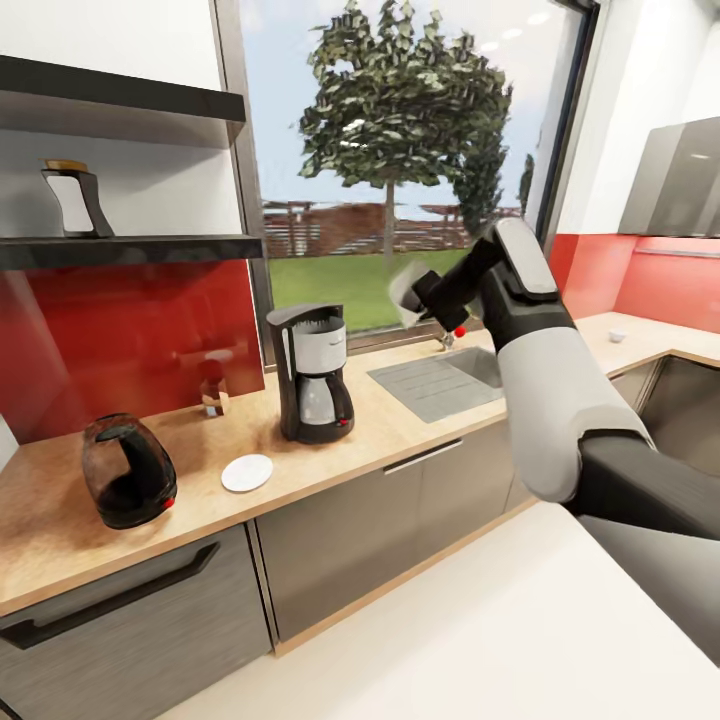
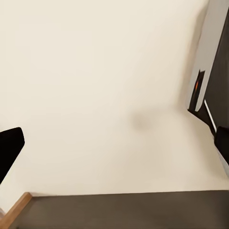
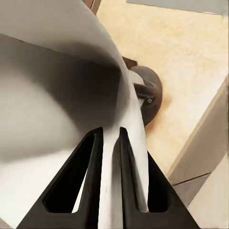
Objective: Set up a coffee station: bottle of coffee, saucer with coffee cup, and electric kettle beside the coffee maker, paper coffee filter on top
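Observation:
The black and silver coffee maker (image 1: 310, 375) stands on the wooden countertop (image 1: 400, 425). In front of it lies a white saucer (image 1: 246, 472), and the dark electric kettle (image 1: 128, 470) stands further left. The bottle of coffee (image 1: 76, 200) is on the dark wall shelf. A small white cup (image 1: 617, 335) sits far right on the counter. My right gripper (image 1: 415, 295) (image 3: 110, 131) hangs above the sink, right of the coffee maker, shut on a white paper coffee filter (image 1: 405, 290) (image 3: 62, 95). My left gripper (image 2: 114, 145) is open over the pale floor.
A sink with a drainboard (image 1: 440, 380) lies under my right arm. A small brown object (image 1: 212, 388) stands by the red backsplash. The large window (image 1: 400, 150) is behind the counter. Past the filter a dark round thing (image 3: 149, 98) rests on the wood.

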### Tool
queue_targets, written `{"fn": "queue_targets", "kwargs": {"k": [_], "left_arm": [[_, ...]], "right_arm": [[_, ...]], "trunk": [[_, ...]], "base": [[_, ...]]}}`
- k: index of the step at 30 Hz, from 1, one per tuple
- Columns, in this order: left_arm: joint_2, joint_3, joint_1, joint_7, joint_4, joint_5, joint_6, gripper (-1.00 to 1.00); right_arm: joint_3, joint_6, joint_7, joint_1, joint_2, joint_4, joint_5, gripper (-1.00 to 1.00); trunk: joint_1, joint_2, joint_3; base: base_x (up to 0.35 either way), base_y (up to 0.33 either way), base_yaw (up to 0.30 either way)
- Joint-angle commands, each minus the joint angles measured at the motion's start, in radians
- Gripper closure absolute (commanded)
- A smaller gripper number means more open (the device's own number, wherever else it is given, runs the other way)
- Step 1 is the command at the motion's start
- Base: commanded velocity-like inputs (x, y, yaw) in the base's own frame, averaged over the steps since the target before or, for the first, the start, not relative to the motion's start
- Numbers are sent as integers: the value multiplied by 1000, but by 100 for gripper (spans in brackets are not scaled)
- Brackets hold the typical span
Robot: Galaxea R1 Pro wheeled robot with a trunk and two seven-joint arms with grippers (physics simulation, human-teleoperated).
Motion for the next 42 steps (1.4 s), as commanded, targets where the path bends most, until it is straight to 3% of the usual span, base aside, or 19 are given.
{"fn": "queue_targets", "kwargs": {"k": [1,8,11,23,26,32,42], "left_arm": [[0,3,0,2,-1,1,3,-100],[10,2,3,3,-1,1,2,-100],[12,2,3,4,-1,1,3,-100],[15,1,12,8,1,1,2,-100],[15,1,13,8,1,1,2,-100],[16,1,17,8,1,1,2,-100],[12,1,19,8,-1,2,1,-100]], "right_arm": [[-9,-25,-42,-1,1,-1,-16,100],[-15,-376,-234,-2,1,-12,-33,100],[-17,-430,-256,-2,1,-18,-33,100],[-18,-448,-267,-2,1,-178,-38,100],[-18,-448,-267,-2,1,-196,-66,100],[-15,-447,-267,-2,1,-210,-178,100],[-17,-447,-269,-2,1,-202,-198,100]], "trunk": [[1,-2,-2],[1,-2,-2],[1,-2,-2],[1,-2,-2],[1,-2,-2],[1,-2,-2],[1,-2,-2]], "base": [[0,0,0],[0,0,0],[0,0,0],[32,138,0],[75,296,0],[78,301,0],[193,256,0]]}}
